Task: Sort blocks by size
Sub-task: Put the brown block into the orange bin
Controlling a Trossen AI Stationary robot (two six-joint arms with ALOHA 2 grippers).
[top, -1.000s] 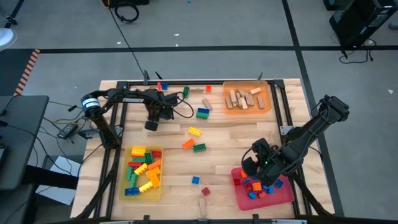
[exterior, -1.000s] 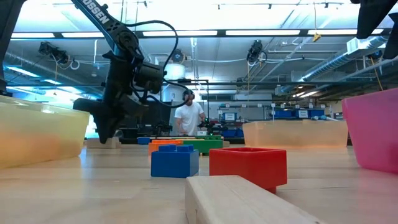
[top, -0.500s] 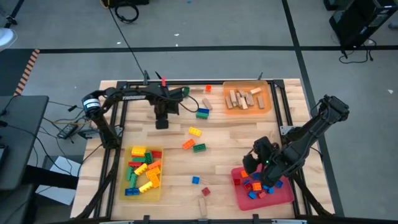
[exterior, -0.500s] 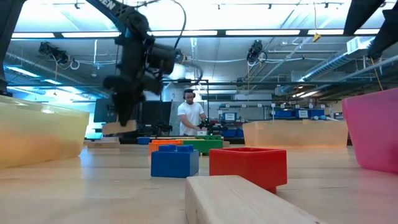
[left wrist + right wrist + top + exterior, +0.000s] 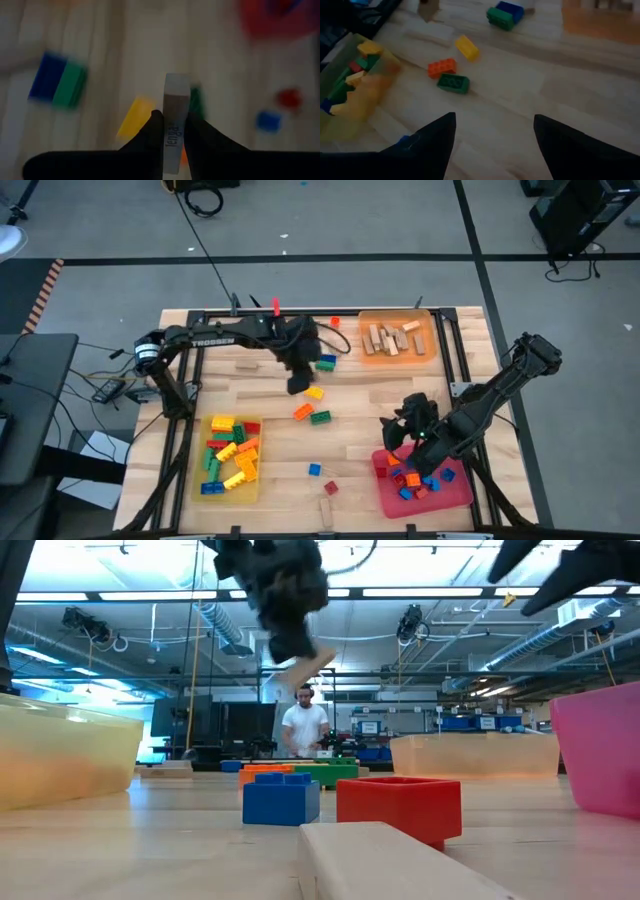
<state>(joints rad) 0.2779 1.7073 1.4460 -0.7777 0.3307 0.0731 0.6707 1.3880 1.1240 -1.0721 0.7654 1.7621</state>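
Observation:
My left gripper (image 5: 298,383) hangs above the table's middle, shut on a tan wooden block (image 5: 308,667), which is also visible in the left wrist view (image 5: 175,120). Below it lie loose blocks: yellow (image 5: 314,392), orange (image 5: 302,412), green (image 5: 320,417) and a blue-green pair (image 5: 326,362). Another wooden block (image 5: 247,363) rests flat at the far left. My right gripper (image 5: 392,436) is open above the left rim of the red tray (image 5: 455,492), with nothing between its fingers (image 5: 495,125). My left gripper pinches the wooden block between its two fingers, one on each broad face (image 5: 172,137). The fingers slant downward from the table's left. The block sticks out past the fingertips, tilted and lifted clear of the table (image 5: 312,664).
A yellow tray (image 5: 250,480) of coloured blocks stands near left. An orange tray (image 5: 430,350) with wooden pieces stands far right. The red tray holds small blocks. A blue (image 5: 314,470), a red (image 5: 331,487) and a wooden block (image 5: 326,510) lie near the front edge.
My left gripper has risen and swung from the far left toward the table's middle, turning as it went and staying shut on the wooden block, which has gone from just above the table to well clear of it. My right gripper has turned a little toward the table's left.

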